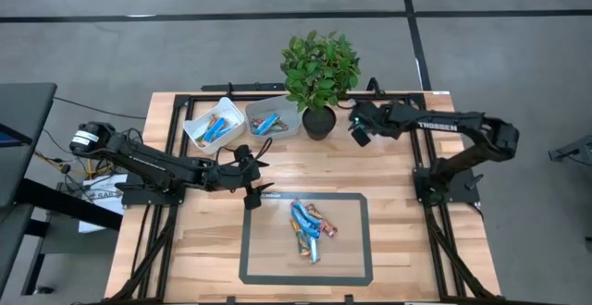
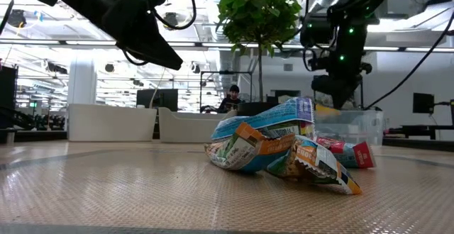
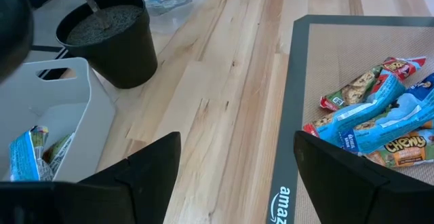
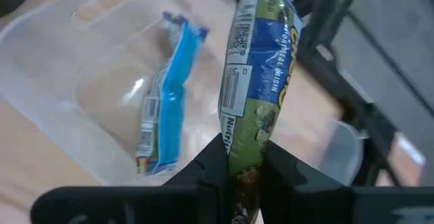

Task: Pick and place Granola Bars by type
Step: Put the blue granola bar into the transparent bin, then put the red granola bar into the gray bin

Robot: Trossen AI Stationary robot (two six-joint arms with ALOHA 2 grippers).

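Several granola bars [image 1: 310, 226] lie heaped on a grey-edged mat [image 1: 356, 250]; the low view shows the heap [image 2: 284, 149] close up, and the left wrist view shows it [image 3: 380, 119] too. My left gripper [image 1: 252, 177] hovers open just left of the mat, empty, with both fingers [image 3: 152, 166] apart. My right gripper [image 1: 359, 131] is beside the plant pot at the far side, shut on a blue-and-green bar [image 4: 261, 61]. Two opaque tubs [image 1: 215, 125] [image 1: 273, 118] at the far edge hold bars. One bright blue bar [image 4: 166, 108] lies in the tub my right wrist view shows. My right gripper pinches the blue-and-green bar by one end [image 4: 245, 159] between its two fingers. The rest of the bar sticks out past the fingertips, in line with them. It is lifted clear of the table.
A potted plant [image 1: 319, 69] in a black pot [image 3: 112, 44] stands between the tubs and my right gripper. Bare wood lies between the mat and the tubs. The room behind the table shows in the low view, with a person [image 2: 230, 99] far off.
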